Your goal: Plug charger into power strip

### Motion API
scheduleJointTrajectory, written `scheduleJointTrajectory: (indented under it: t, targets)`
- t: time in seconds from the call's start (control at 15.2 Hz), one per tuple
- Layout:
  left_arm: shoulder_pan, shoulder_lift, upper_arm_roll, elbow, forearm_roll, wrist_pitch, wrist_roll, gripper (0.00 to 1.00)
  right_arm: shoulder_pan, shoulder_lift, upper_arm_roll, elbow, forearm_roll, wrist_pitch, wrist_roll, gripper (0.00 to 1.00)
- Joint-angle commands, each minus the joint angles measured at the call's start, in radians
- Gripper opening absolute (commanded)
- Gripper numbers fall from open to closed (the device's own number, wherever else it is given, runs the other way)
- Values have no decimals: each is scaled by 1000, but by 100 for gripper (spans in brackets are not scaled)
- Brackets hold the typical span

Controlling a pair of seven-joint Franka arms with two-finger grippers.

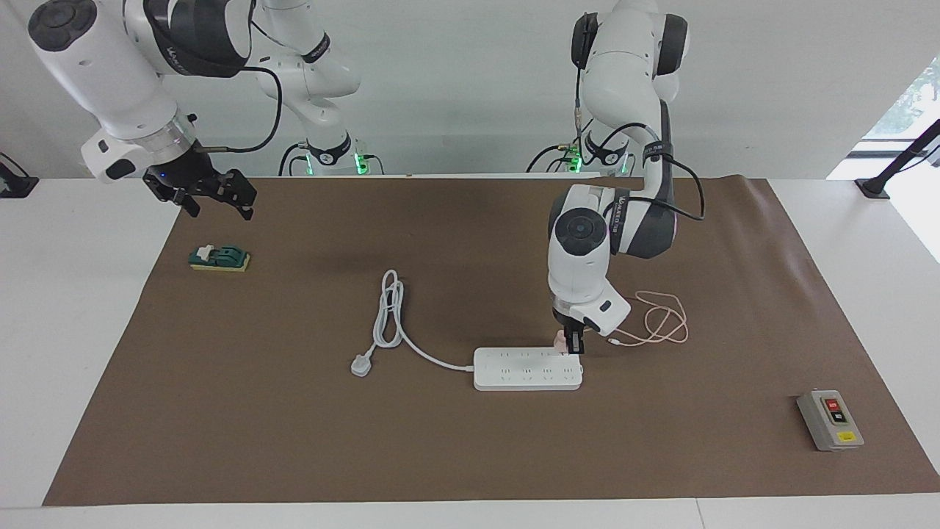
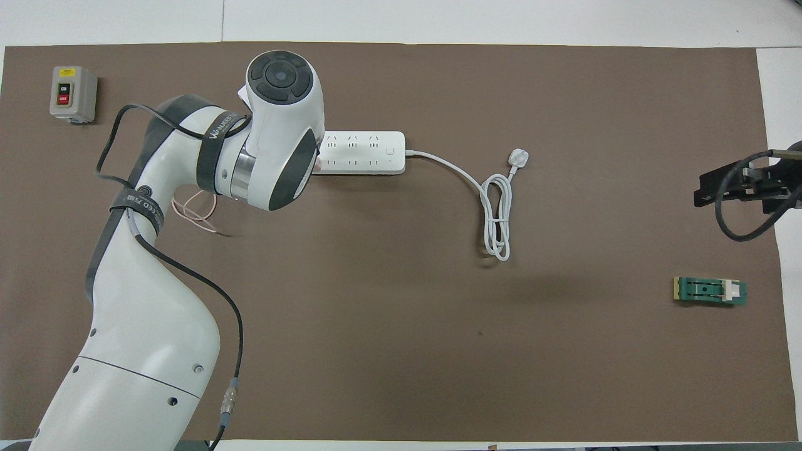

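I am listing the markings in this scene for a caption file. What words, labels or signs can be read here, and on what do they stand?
Black band on the left arm's forearm: white brand lettering, too blurred to read.
Grey box: a yellow label and lettering on its black and red buttons, too small to read.
Power strip: no readable text.
Green part: no readable text.

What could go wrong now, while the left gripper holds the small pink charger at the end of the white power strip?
The left gripper is shut on the small pale-pink cube charger at the edge of the long white power strip. Misaligned prongs might push the loose strip instead of entering. The thin pink cable loops beside it and could snag. The open right gripper waits, not steadying the strip.
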Motion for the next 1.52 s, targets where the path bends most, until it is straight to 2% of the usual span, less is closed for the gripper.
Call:
scheduleJointTrajectory:
  t: [0.0,0.33,1.45]
  targets:
    - [-12,-18,18,-23,11,19,-15,0,-7,-14,7,-11,-7,1,-15,100]
    - [-3,9,21,15,13,16,-14,0,-7,-14,7,-11,-7,1,-15,100]
    - [-3,22,20,25,8,34,-14,0,-7,-14,7,-11,-7,1,-15,100]
